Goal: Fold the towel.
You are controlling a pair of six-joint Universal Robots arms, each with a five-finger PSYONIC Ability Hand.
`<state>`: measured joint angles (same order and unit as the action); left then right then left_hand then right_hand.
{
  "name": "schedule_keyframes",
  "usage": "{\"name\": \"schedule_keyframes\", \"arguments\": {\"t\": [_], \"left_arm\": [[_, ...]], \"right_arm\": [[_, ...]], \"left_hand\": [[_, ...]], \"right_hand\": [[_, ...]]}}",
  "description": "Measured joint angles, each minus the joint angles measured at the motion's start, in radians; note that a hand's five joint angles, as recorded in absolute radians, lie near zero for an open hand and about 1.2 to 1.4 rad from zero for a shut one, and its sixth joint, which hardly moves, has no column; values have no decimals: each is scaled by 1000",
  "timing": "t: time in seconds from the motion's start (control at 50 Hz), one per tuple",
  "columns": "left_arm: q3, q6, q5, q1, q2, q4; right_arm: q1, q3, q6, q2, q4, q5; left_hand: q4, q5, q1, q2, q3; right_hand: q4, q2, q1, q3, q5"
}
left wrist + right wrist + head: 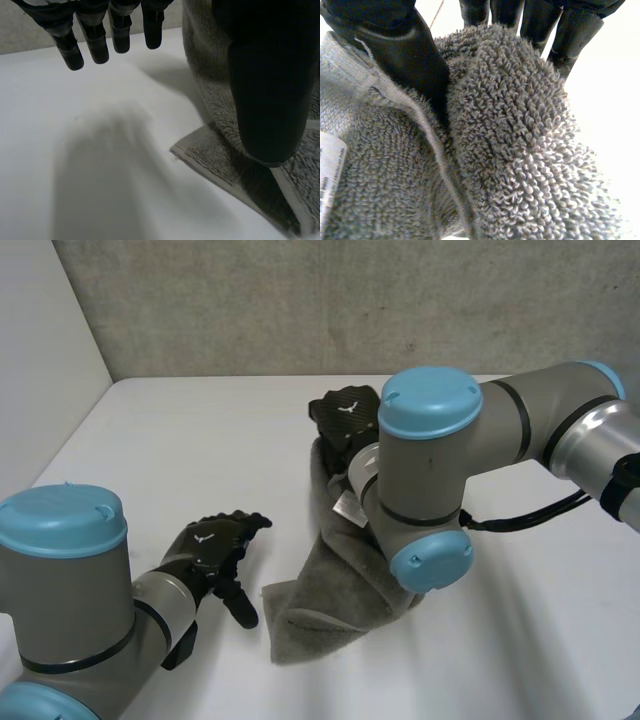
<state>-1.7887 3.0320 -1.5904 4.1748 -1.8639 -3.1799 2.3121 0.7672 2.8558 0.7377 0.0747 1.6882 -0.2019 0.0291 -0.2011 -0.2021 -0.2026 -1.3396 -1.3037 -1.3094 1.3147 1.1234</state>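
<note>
White table (180,440), grey towel (330,605) atop

L arm (70,612) comes in low on its own side, forearm angled inward. L hand (213,543) is palm-down w/ fingers (96,44) nearly straight and slightly spread, holding nothing. Its thumb (270,85) juts down apart from them; can't tell whether the tip touches anything. R arm (480,435) reaches across toward the middle, hand nearly level. R hand (345,412) is held high, back facing up, w/ thumb (407,55) and fingers (572,32) clamped on a fold of the towel (515,135).
</note>
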Motion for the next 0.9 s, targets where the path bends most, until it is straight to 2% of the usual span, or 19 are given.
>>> {"name": "schedule_keyframes", "arguments": {"t": [0.22,0.48,0.58,0.72,0.78,0.9], "left_arm": [[2,-2,9,-36,-38,0],[25,-3,82,-89,-104,-5],[74,-3,81,-107,-163,-7],[121,-4,54,-115,-222,-8],[125,-4,17,-115,-209,-11],[123,-4,-49,-110,-118,-32]], "right_arm": [[-73,27,-16,24,-1,9],[-138,92,-16,41,-4,13],[-148,115,-16,53,-6,13],[-162,138,-16,75,-8,15],[-174,143,-16,95,-8,16],[-197,146,-24,153,5,10]], "left_hand": [[-88,90,-90,-90,-89],[-137,136,-141,-141,-137],[-313,310,-324,-324,-312],[-871,868,-864,-854,-868],[-968,948,-947,-955,-963],[-1007,981,-973,-993,-1004]], "right_hand": [[0,0,0,0,0],[0,0,0,0,0],[0,0,0,0,0],[0,0,0,0,0],[0,0,-1,0,0],[0,0,-3,0,0]]}}
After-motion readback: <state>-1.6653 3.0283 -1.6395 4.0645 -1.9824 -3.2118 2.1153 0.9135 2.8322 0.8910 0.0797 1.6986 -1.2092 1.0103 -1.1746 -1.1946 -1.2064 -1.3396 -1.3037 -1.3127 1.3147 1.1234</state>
